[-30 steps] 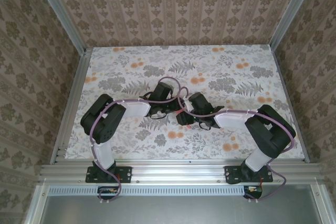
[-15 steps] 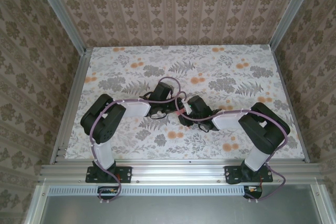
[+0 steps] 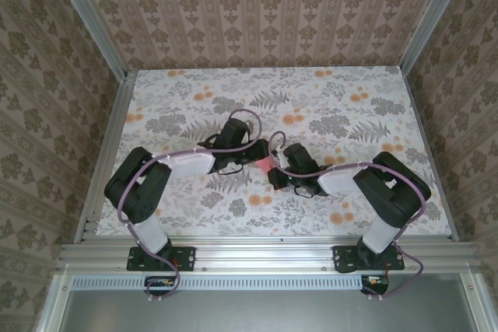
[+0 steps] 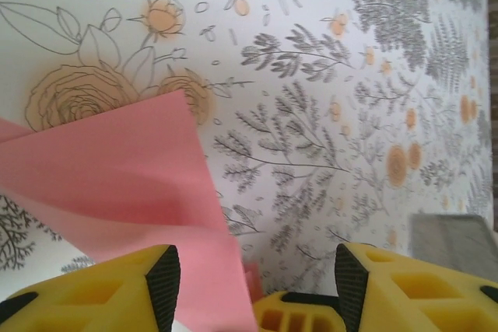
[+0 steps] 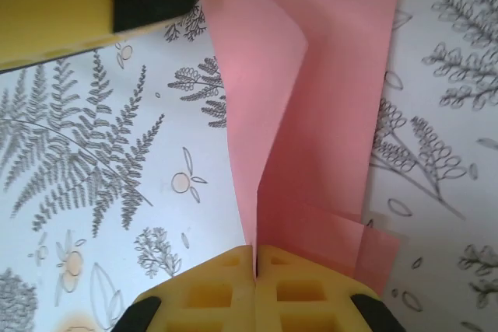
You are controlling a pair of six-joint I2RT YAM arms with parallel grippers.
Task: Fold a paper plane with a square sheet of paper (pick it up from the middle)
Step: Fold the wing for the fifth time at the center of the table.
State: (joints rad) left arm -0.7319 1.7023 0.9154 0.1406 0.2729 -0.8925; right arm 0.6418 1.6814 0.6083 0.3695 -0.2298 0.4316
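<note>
From above, we see the pink paper over the floral surface, at the tip of the right end effector. The left end effector is just beside that tip.

From the left wrist, the left end effector has its fingers standing apart. The paper slants down along the inner side of one finger, and nothing is clamped.

From the right wrist, the right end effector is pressed together on a folded edge of the paper. The sheet fans away from it with one flap bowing up.

We judge this to be a re-grip between folds. To do it well, we should hold the right clamp firm. We bring the left fingers onto the layers close to the right end effector and close them squarely. We avoid tugging, since thin paper tears or slips out of line.
</note>
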